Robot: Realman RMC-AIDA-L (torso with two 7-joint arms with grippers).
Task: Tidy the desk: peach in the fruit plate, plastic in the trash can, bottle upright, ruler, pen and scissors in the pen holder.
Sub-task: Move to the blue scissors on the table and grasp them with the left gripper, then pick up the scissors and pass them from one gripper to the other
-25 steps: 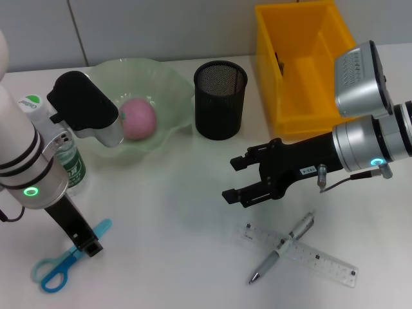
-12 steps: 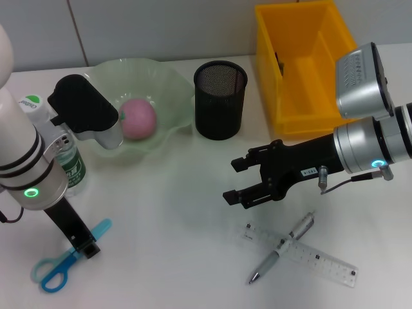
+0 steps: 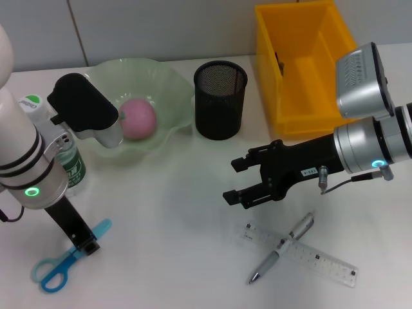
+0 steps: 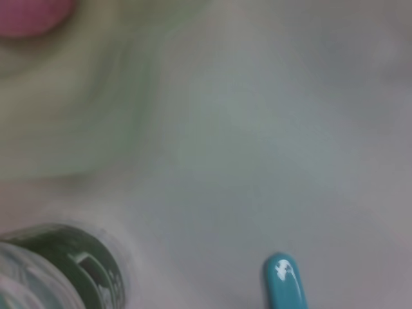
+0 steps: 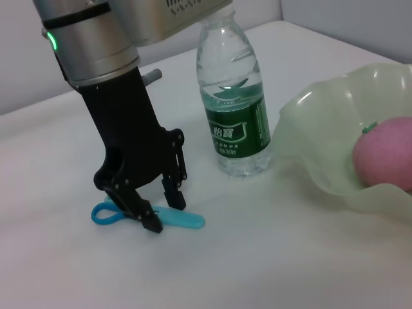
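My left gripper (image 3: pixel 89 246) is down at the table's front left, open, its fingers either side of the blue scissors (image 3: pixel 56 264); the right wrist view shows this gripper (image 5: pixel 166 215) astride the scissors (image 5: pixel 183 221). My right gripper (image 3: pixel 235 181) is open and empty above the table's middle. The silver pen (image 3: pixel 283 248) lies across the clear ruler (image 3: pixel 309 255) at the front right. The black mesh pen holder (image 3: pixel 220 100) stands at the back. The peach (image 3: pixel 137 119) lies in the green fruit plate (image 3: pixel 164 84). The bottle (image 5: pixel 235 116) stands upright. Some plastic shows.
A yellow bin (image 3: pixel 306 64) stands at the back right, behind my right arm. The bottle (image 3: pixel 69 168) is close beside my left arm and the fruit plate's edge. Bare table lies between the two grippers.
Almost nothing has moved. My right gripper has stayed where it was; my left gripper stays over the scissors.
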